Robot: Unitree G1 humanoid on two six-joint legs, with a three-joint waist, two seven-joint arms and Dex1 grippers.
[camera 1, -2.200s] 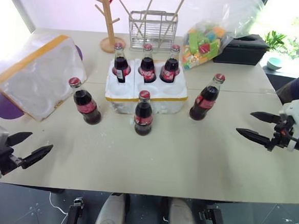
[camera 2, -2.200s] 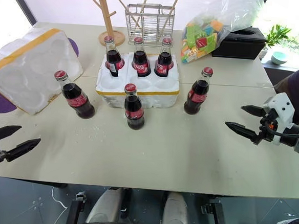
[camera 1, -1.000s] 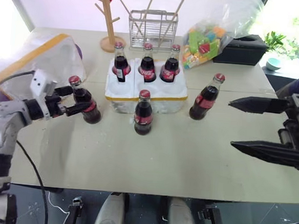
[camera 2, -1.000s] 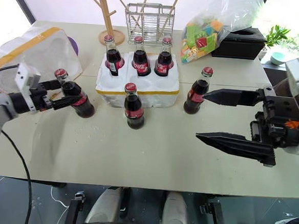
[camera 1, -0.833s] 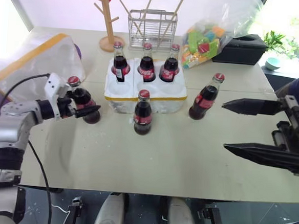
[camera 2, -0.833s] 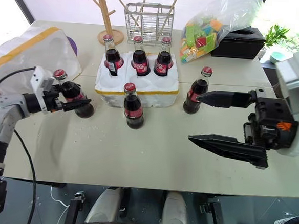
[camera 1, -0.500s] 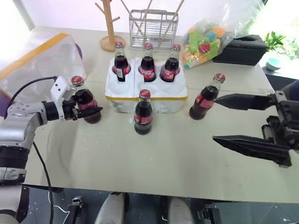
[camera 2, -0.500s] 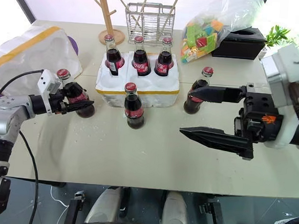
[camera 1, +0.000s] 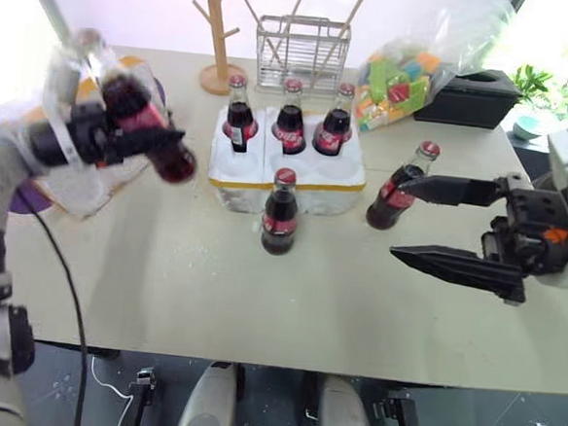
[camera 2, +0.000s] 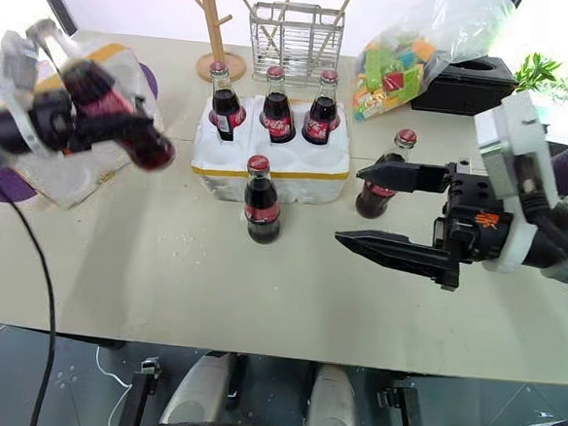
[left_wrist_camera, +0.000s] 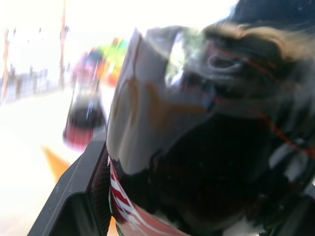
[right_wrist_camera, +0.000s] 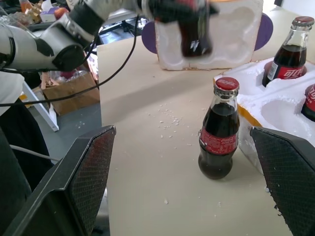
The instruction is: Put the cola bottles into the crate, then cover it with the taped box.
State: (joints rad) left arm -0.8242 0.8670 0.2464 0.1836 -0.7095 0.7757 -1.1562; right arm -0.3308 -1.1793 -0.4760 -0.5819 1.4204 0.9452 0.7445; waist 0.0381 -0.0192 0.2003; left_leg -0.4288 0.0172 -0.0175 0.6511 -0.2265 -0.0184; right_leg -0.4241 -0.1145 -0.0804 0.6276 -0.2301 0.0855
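Observation:
My left gripper (camera 1: 145, 131) is shut on a cola bottle (camera 1: 142, 123) and holds it tilted in the air above the table's left side; its dark glass and red label (left_wrist_camera: 197, 147) loom close in the left wrist view. The white crate (camera 1: 289, 170) holds three cola bottles (camera 1: 289, 128) in its back row. Another bottle (camera 1: 280, 213) stands on the table just in front of it, and one more (camera 1: 399, 188) stands to its right. My right gripper (camera 1: 398, 218) is open, level, its upper finger pointing at that right bottle. The taped box (camera 1: 73, 164) lies behind my left arm, partly hidden.
A wire rack (camera 1: 301, 50) and a wooden peg tree (camera 1: 221, 33) stand behind the crate. A bag of coloured blocks (camera 1: 412, 61) and a black box (camera 1: 473, 90) sit at the back right. White foam crumbs dot the table near the front bottle.
My left gripper has lifted its cola bottle off the table, up and slightly leftward, tilting it. The right gripper stays open and has moved up and well toward the bottles.

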